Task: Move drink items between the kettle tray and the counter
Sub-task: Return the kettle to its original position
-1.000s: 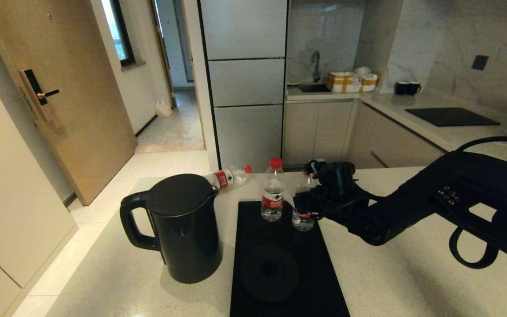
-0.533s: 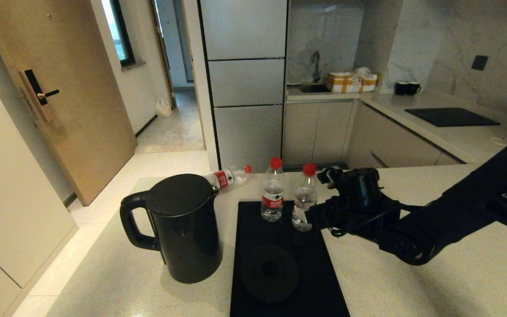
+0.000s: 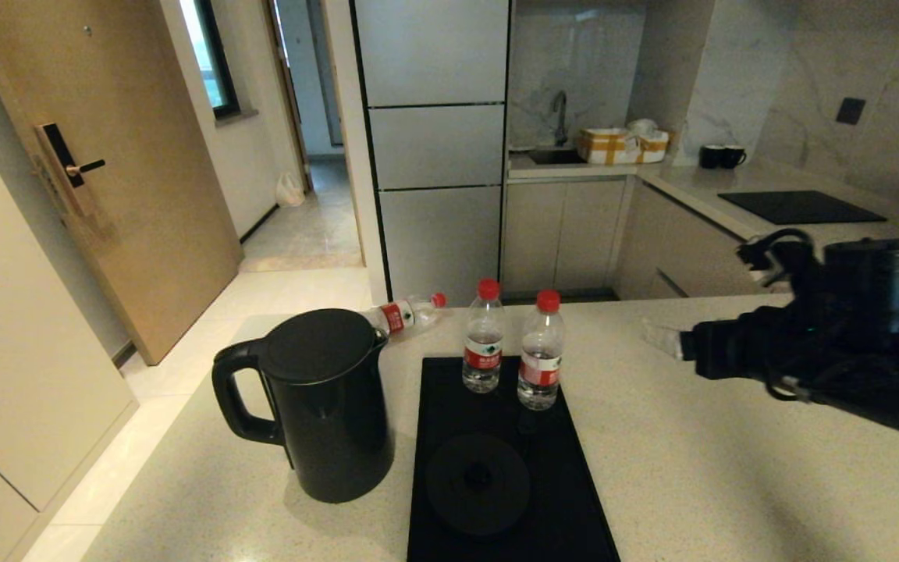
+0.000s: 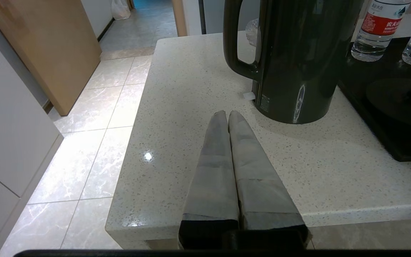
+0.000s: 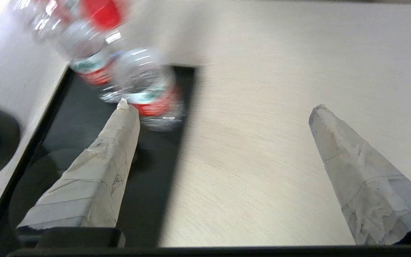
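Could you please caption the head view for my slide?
Two water bottles stand on the black tray, kettle beside it, right hand open over the counter.

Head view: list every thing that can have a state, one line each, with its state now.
Kettle: upright on the counter, lid shut, off its base.
Tray: flat on the counter, base disc bare.
Left bottle: upright on the tray, capped.
Right bottle: upright on the tray, capped.
Third bottle: lying on the counter, capped.
Right end effector: open, empty.
Left end effector: shut, empty.
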Robot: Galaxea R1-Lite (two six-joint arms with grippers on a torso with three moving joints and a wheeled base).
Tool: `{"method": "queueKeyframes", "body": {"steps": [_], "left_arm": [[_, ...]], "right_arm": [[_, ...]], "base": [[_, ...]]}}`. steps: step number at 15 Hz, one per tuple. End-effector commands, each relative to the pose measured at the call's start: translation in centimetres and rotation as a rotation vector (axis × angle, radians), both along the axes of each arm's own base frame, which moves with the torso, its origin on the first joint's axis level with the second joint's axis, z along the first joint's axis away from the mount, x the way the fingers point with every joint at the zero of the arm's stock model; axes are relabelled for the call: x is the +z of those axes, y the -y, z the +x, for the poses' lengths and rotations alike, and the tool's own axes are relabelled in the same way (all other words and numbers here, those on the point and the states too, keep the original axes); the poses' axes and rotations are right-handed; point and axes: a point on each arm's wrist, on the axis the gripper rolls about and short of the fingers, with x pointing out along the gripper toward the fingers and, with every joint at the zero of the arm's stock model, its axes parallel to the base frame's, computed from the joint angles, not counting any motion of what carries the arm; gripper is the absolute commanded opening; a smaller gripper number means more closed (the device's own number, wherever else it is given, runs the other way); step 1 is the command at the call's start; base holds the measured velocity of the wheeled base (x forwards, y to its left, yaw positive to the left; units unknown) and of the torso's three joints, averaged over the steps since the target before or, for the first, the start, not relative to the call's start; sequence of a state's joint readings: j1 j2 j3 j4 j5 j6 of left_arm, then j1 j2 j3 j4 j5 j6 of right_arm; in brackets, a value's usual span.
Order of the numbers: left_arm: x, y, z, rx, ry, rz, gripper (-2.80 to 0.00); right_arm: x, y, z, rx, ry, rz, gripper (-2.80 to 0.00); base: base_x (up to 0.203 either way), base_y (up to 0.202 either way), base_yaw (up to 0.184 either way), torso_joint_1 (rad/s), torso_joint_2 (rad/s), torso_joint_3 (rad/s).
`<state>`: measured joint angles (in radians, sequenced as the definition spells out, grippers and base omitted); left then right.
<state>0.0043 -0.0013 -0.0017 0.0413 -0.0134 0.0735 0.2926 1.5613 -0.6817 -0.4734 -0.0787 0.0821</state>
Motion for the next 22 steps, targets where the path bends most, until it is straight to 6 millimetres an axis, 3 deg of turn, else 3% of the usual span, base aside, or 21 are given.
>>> {"method": "queueKeyframes", "body": {"steps": [1,5,9,12,15,18,22], "left_arm": [[0.0,0.0,0.0,0.000,0.001,0.000,-2.80],[0.0,0.0,0.0,0.000,0.000,0.000,-2.80],[0.0,0.0,0.0,0.000,-0.001,0.000,-2.80],[0.0,0.0,0.0,0.000,0.000,0.000,-2.80],[0.0,0.0,0.0,0.000,0.000,0.000,-2.80],[0.0,0.0,0.0,0.000,0.001,0.000,-2.80],[0.0,0.0,0.0,0.000,0.000,0.000,-2.80]], "right_arm": [[5.3,3.5,-7.4,-0.072,0.129,0.033,-2.80],[6.5,6.7,-18.1,-0.195,0.106,0.013,-2.80],[7.6,8.0,-28.9,-0.304,0.063,0.008,-2.80],[6.8,8.6,-34.8,-0.418,0.152,-0.004,-2.80],[5.8,9.0,-36.7,-0.566,0.137,0.054,-2.80],[5.1,8.4,-37.4,-0.507,0.079,0.045,-2.80],[-0.1,7.7,-38.3,-0.425,0.051,0.059,-2.80]], "base": [[0.000,0.000,0.000,0.000,0.00,0.000],[0.000,0.000,0.000,0.000,0.00,0.000],[0.000,0.000,0.000,0.000,0.00,0.000],[0.000,0.000,0.000,0.000,0.00,0.000],[0.000,0.000,0.000,0.000,0.00,0.000],[0.000,0.000,0.000,0.000,0.00,0.000],[0.000,0.000,0.000,0.000,0.00,0.000]]}}
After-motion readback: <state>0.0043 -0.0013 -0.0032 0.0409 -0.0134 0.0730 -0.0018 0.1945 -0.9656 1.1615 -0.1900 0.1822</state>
